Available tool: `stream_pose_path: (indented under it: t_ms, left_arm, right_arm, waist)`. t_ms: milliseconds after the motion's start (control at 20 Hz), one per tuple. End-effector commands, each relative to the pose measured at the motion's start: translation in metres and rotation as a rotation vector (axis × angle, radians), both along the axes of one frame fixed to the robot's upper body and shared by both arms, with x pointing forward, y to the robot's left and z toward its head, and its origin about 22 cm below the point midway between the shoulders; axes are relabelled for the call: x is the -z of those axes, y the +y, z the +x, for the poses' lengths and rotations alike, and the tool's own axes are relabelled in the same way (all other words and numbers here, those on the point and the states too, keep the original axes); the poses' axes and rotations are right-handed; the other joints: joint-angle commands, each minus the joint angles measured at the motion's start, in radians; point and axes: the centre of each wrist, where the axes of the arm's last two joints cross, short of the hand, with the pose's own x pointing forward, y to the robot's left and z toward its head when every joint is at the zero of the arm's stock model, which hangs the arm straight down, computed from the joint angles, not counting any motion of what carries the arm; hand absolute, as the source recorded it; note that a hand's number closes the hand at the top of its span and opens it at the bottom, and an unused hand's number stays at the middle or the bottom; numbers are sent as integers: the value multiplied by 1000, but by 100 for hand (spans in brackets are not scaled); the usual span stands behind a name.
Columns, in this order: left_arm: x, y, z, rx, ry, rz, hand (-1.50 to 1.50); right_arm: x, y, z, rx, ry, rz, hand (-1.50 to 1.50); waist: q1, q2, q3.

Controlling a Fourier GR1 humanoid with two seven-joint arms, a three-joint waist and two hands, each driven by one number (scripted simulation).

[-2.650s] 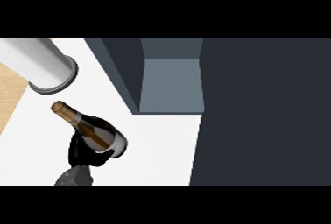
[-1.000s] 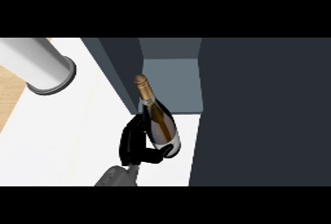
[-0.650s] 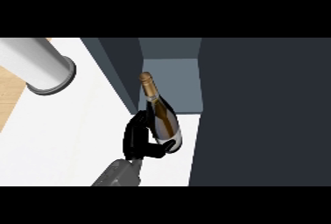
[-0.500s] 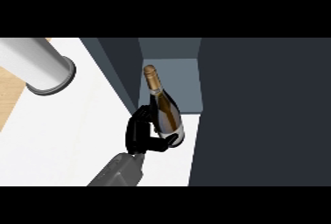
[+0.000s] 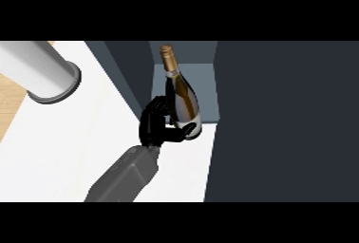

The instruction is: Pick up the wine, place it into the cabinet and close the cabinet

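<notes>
The wine bottle [image 5: 184,102] is dark glass with a gold foil neck and a pale label near its base. My left hand [image 5: 155,127] is shut on its lower half, with the knuckles on the bottle's left side and the thumb crossing near its base. The bottle is held off the white counter [image 5: 84,142], neck pointing away from me. Its neck and shoulder overlap the open cabinet's blue-grey inside [image 5: 203,78]. The cabinet's dark left wall [image 5: 129,71] is just left of the bottle. My right hand shows nowhere.
A wide dark cabinet panel [image 5: 288,123] fills the right side of the view. A pale grey cylinder [image 5: 38,71] lies at the upper left of the counter. A tan strip [image 5: 5,109] runs along the far left edge.
My left hand has carried the bottle from the counter's left to the right and away from me, up to the cabinet opening. The bottle's neck has swung from leaning left to pointing nearly straight away.
</notes>
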Motion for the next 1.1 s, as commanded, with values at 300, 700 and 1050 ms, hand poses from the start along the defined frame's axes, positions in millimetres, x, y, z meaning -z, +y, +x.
stream_pose_path:
  t_ms: [300, 700, 1050]
  left_arm:
    - [-15, 13, 41, -61, -21, 8, 150]
    - [-45, 0, 71, -77, -1, 20, 150]
    - [-66, -7, 85, -90, 43, 63, 150]
  right_arm:
    - [7, -4, -5, -8, -13, -2, -150]
    - [8, 5, -4, -22, -13, 4, -150]
    - [10, 2, 2, -39, -17, 17, -150]
  waist:
    - [3, 0, 0]
    - [-17, 5, 0]
    - [-45, 11, 0]
